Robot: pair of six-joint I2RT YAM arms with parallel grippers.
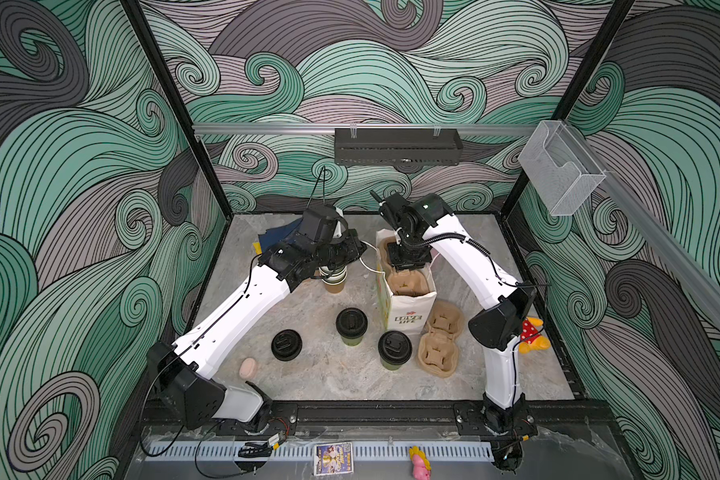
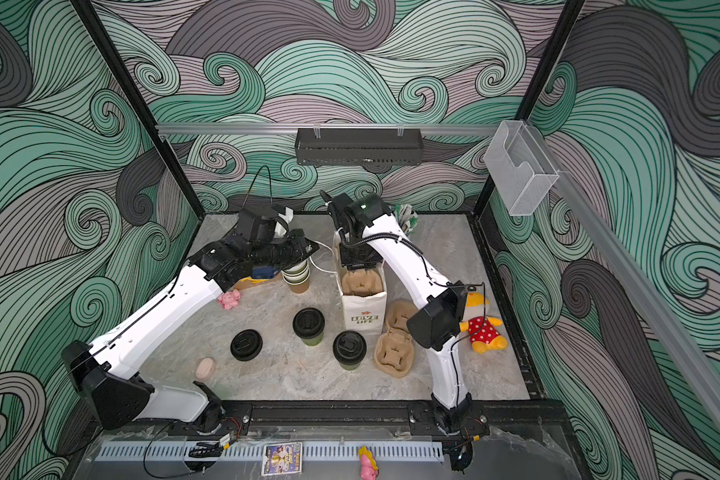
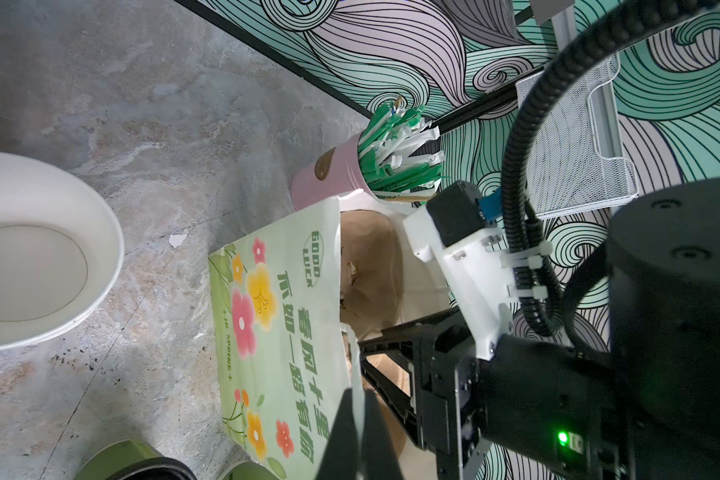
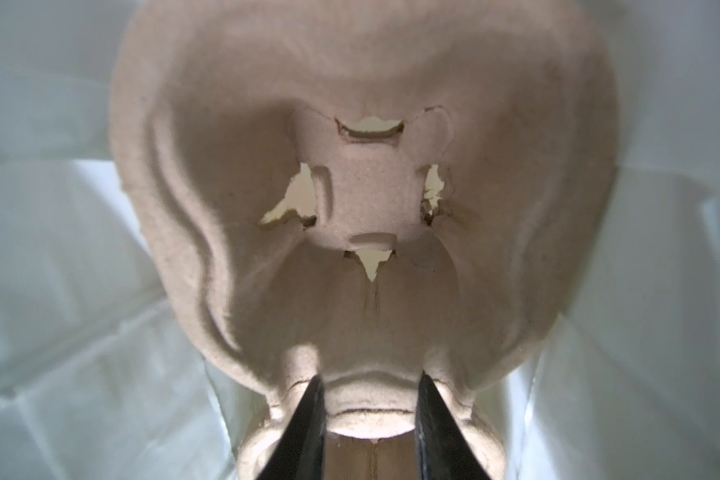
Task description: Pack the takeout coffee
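Right wrist view: right pincer (image 4: 371, 415) down inside paper bag (image 4: 59, 249), black fingers clamped on the moulded middle ridge of a rough tan pulp carrier (image 4: 350, 83). Left pincer (image 3: 357, 436) clenched on the bag's thin white handle. Outside the bag, upright on the marbled tabletop (image 1: 308, 382): left cup (image 1: 351, 326), right cup (image 1: 395, 349). Both are olive paper with round black plastic lids.
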